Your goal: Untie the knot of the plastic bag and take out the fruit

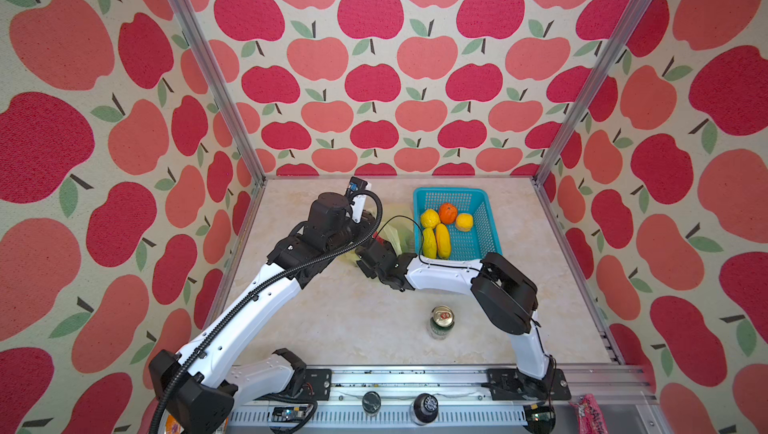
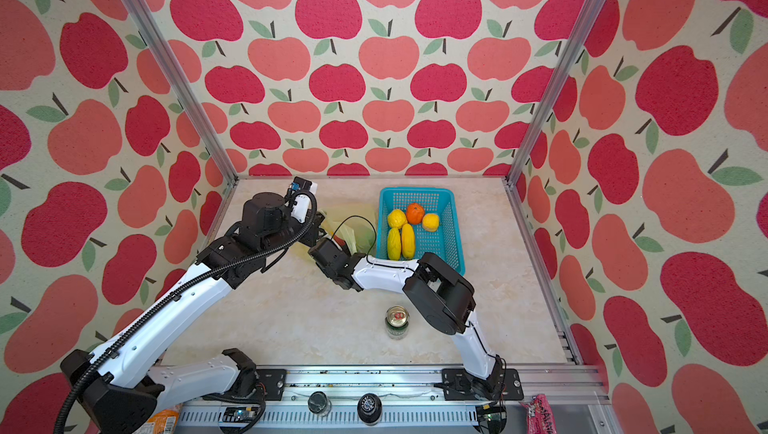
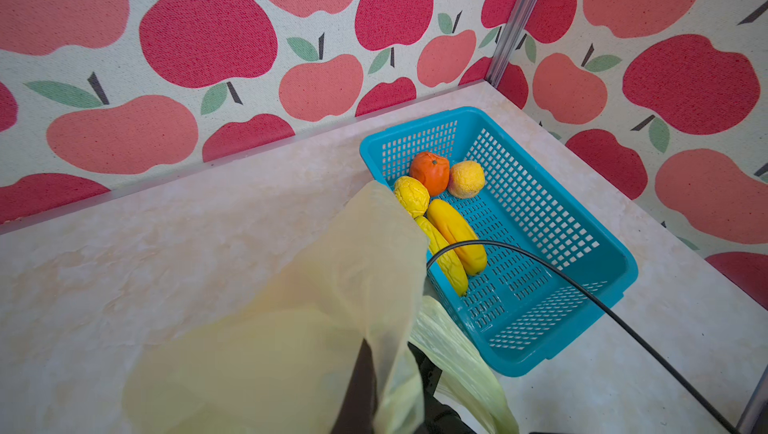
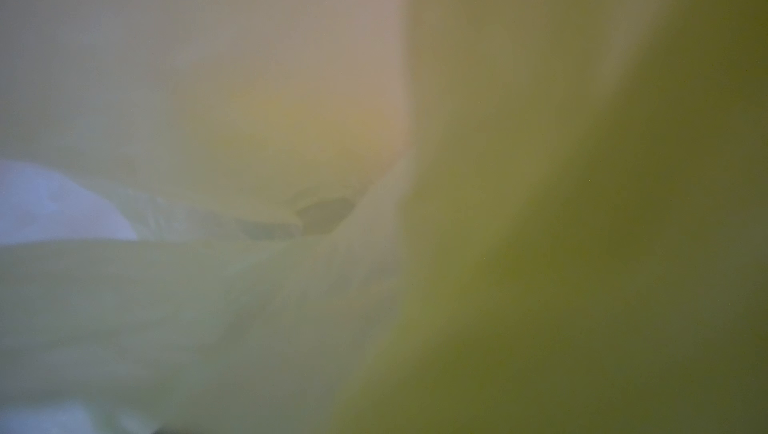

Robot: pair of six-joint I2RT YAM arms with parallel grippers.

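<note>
The pale yellow plastic bag (image 1: 398,231) (image 2: 353,220) lies just left of the turquoise basket (image 1: 453,191), between my two arms. My left gripper (image 1: 367,221) (image 3: 374,369) is shut on the bag's film (image 3: 332,286) and holds it lifted. My right gripper (image 1: 371,251) reaches into the bag. Its jaws are hidden, and in the right wrist view blurred bag film (image 4: 540,203) covers everything. No knot shows. Fruit lies in the basket: a lemon (image 1: 429,218), an orange one (image 1: 448,212), a yellow-orange one (image 1: 464,222) and two long yellow ones (image 1: 435,241).
A green drink can (image 1: 441,322) stands upright near the table's front middle, close to my right arm's elbow. The basket (image 3: 515,369) sits by the back right corner. A black cable (image 3: 582,286) loops over its near side. A pink packet (image 1: 590,411) lies off the table, front right.
</note>
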